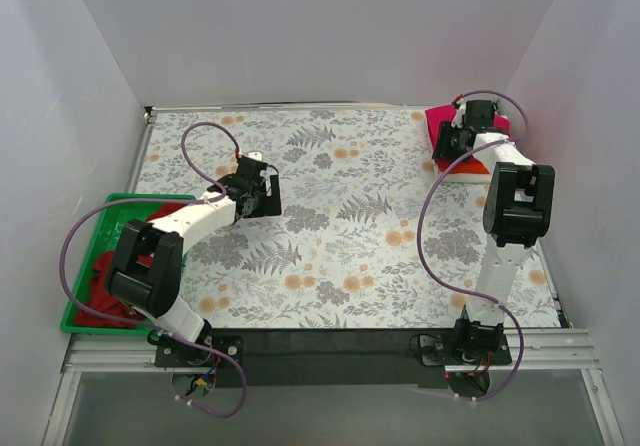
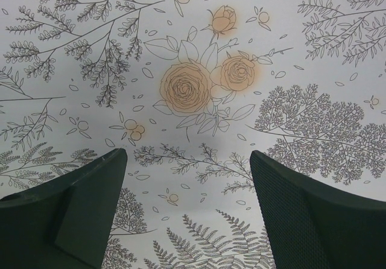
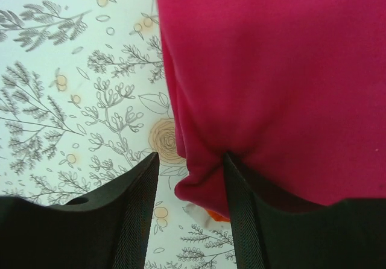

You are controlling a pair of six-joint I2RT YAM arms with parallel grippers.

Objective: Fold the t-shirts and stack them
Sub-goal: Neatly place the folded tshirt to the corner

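Two sets of jaws: left jaws wide apart, empty above the worktop (image 2: pixel 301 40) — right jaws half open astride an edge of the magenta-pink t-shirt (image 3: pixel 271 88), unclamped, at the far right corner.

White arms (image 1: pixel 195 218) — black joints, purple cables (image 1: pixel 418 221).

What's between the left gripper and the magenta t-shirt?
Only bare floral tablecloth lies between the left gripper and magenta t-shirt, seen in the top view.

Bare floral tabletop (image 1: pixel 350 216) between tray (image 1: pixel 125 200) and magenta t-shirt (image 1: pixel 438 121)
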